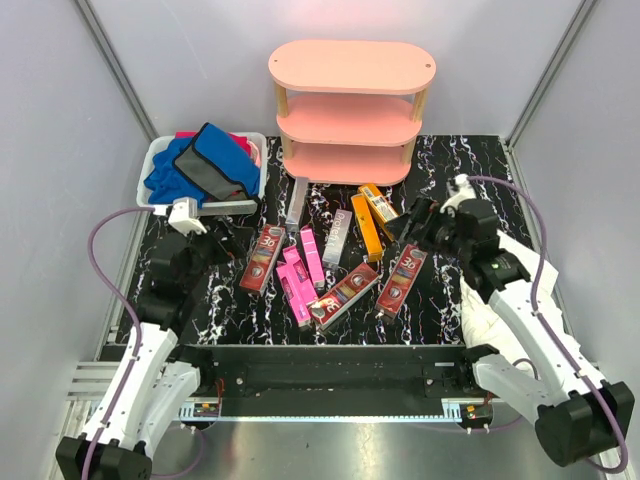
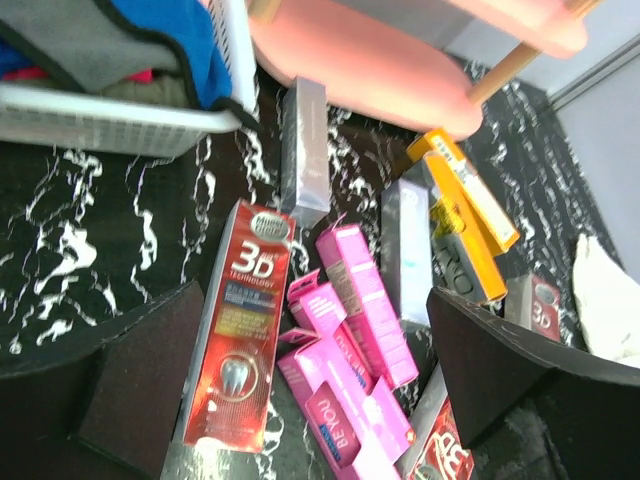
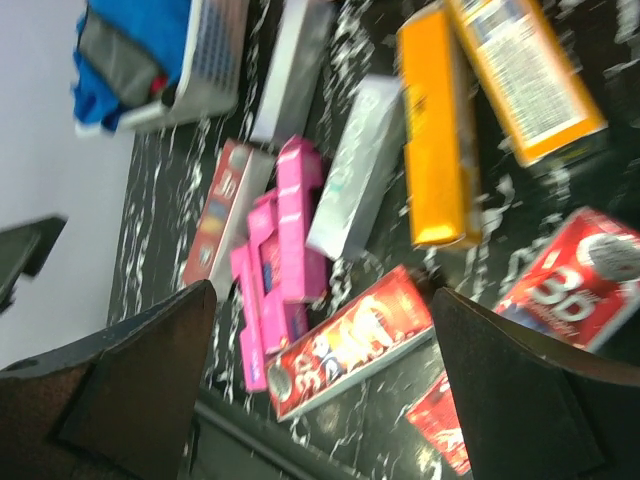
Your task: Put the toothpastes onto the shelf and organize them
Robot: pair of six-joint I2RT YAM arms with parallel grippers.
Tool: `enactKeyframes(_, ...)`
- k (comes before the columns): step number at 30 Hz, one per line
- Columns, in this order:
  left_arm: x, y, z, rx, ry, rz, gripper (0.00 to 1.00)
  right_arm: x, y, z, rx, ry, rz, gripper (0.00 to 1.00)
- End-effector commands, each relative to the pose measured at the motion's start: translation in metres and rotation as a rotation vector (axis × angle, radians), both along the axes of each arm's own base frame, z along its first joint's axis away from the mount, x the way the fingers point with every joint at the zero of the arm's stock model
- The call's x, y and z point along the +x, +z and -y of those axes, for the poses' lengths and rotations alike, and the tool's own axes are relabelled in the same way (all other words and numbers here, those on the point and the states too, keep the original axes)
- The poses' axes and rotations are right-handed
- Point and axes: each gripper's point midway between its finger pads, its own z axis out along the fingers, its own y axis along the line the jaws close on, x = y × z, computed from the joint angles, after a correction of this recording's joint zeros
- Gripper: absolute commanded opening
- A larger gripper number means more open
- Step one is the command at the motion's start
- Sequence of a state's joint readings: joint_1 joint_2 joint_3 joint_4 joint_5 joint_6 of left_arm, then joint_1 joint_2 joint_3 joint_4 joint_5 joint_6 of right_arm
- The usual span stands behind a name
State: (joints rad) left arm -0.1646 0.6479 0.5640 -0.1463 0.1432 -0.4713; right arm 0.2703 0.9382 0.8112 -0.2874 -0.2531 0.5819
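Note:
The salmon-pink three-tier shelf (image 1: 350, 110) stands at the back with nothing on its tiers. The toothpastes lie scattered on the black marbled table before it: red boxes (image 1: 263, 257) (image 1: 343, 296) (image 1: 402, 278), pink boxes (image 1: 300, 275), silver boxes (image 1: 297, 203) (image 1: 337, 236) and orange boxes (image 1: 368, 222). My left gripper (image 2: 320, 400) is open and empty, hovering over a red box (image 2: 240, 330) and the pink boxes (image 2: 350, 380). My right gripper (image 3: 320, 400) is open and empty above a red box (image 3: 350, 340), with the orange boxes (image 3: 435, 170) beyond it.
A white plastic bin (image 1: 160, 165) holding blue and grey cloths (image 1: 205, 165) sits at the back left, next to the shelf. A metal rail (image 1: 330, 365) runs along the table's near edge. Grey walls enclose the table on three sides.

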Motion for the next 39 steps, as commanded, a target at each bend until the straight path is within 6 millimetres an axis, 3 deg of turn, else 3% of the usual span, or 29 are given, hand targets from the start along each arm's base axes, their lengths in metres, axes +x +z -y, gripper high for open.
enactKeyframes(1, -0.003, -0.005, 0.007, 0.027, -0.054, -0.057, 0.99, -0.008, 0.012, -0.026, -0.002, 0.053, 0.005, 1.00)
enactKeyframes(4, 0.002, -0.017, 0.006, 0.047, -0.025, -0.155, 0.99, -0.018, -0.003, -0.045, -0.012, 0.102, -0.036, 1.00)
enactKeyframes(5, 0.004, -0.032, 0.009, 0.067, -0.028, -0.217, 0.99, -0.023, -0.010, -0.053, -0.012, 0.117, -0.063, 1.00)
enactKeyframes(12, 0.021, -0.078, 0.020, 0.207, 0.011, -0.410, 0.99, -0.039, -0.022, -0.073, 0.027, 0.181, -0.112, 1.00)
enactKeyframes(21, 0.052, -0.112, 0.036, 0.364, 0.032, -0.505, 0.99, -0.047, -0.028, -0.075, 0.035, 0.208, -0.128, 1.00)
enactKeyframes(31, 0.083, -0.153, 0.050, 0.393, 0.058, -0.611, 0.93, -0.054, -0.037, -0.074, 0.036, 0.220, -0.145, 1.00)
enactKeyframes(33, 0.090, -0.154, 0.056, 0.386, 0.042, -0.616, 0.90, -0.054, -0.039, -0.074, 0.036, 0.220, -0.147, 1.00)
enactKeyframes(39, 0.092, -0.176, 0.054, 0.431, 0.047, -0.678, 0.82, -0.054, -0.043, -0.076, 0.033, 0.229, -0.162, 1.00)
